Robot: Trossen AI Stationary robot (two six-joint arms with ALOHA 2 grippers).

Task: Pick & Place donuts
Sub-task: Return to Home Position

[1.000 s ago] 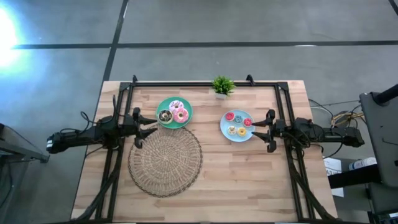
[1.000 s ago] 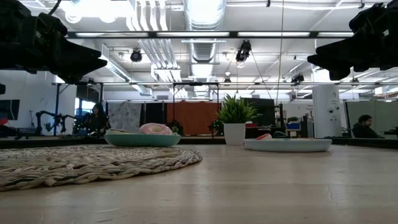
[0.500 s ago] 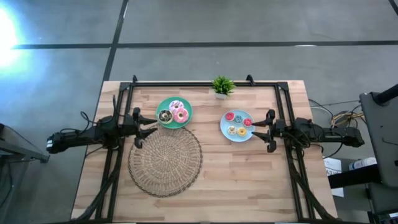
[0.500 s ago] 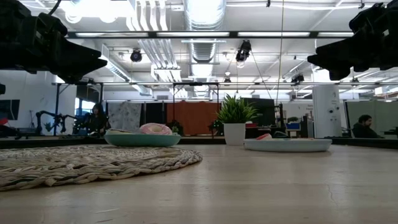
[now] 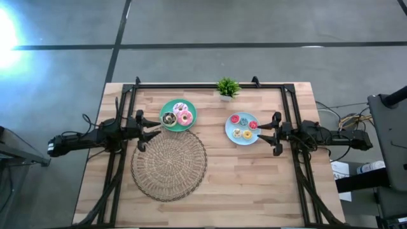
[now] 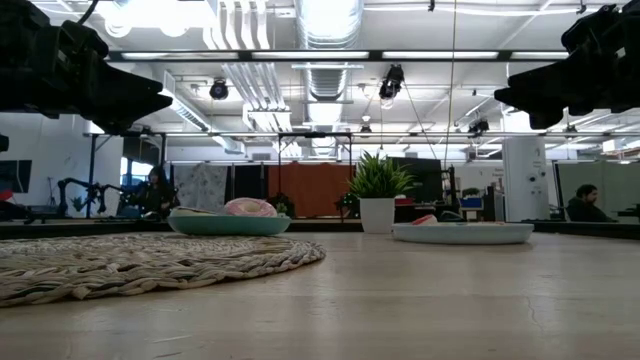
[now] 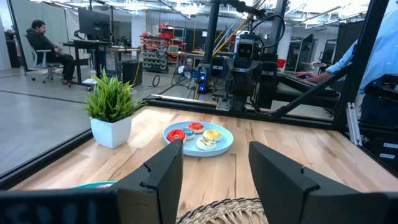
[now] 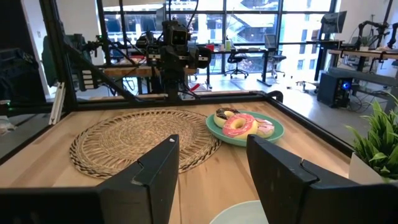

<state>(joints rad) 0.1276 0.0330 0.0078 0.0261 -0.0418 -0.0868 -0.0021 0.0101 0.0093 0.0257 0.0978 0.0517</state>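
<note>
Reads as open-plan robotics lab. Under wooden table (image 5: 254,184): bare grey concrete floor (image 5: 254,25). Beyond table: exposed ceiling ducts (image 6: 325,30), strip lighting (image 6: 200,55), desks (image 7: 99,45) with monitors (image 7: 93,22), seated person (image 7: 43,43) at one desk, another robot arm rig (image 6: 80,190), office chairs (image 8: 238,62), full-height windows (image 8: 249,25).

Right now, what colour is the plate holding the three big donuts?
Teal-green; the plate shows best in the high view.

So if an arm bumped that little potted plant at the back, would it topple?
Probably it would slide before tipping: the potted plant sits in a squat white pot on the smooth wooden table. A push high on the leaves would likely just bend them. It looks small, so probably light; a gentle nudge might shift it.
</note>
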